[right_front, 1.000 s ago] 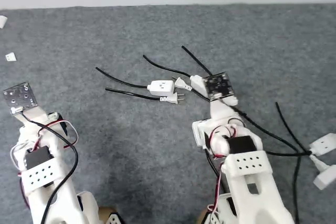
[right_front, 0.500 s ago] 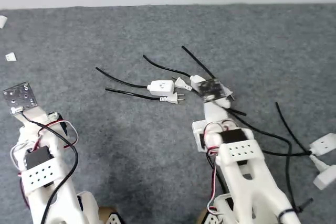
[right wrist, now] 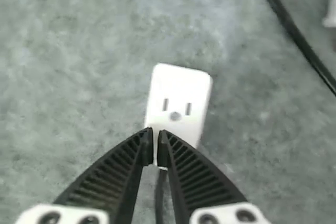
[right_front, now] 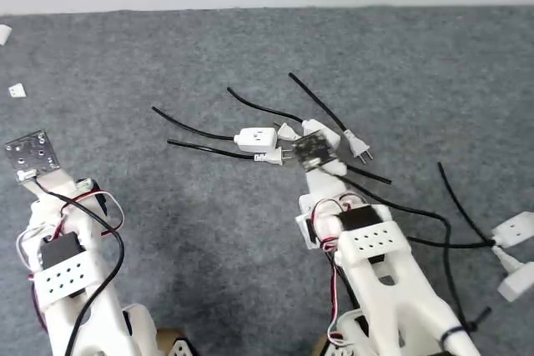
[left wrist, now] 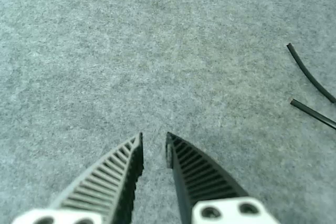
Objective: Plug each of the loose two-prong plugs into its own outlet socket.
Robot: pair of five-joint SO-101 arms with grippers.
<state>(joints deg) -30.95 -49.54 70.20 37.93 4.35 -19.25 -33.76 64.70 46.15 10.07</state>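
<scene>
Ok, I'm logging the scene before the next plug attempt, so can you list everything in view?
table: one, grey, carpet-like, under everything
outlet socket: one, white, mid-table, black cord running left
near plug: one, white, beside the socket, black cord running left
far plug: one, pale, right of the socket, black cord
white pieces: between socket and far plug, partly hidden, kind unclear
edge connectors: two, white, right edge, black cords
scraps: two, white, far left
left tool: black, slightly open, over bare table
right tool: black, shut, tips right by the socket
</scene>
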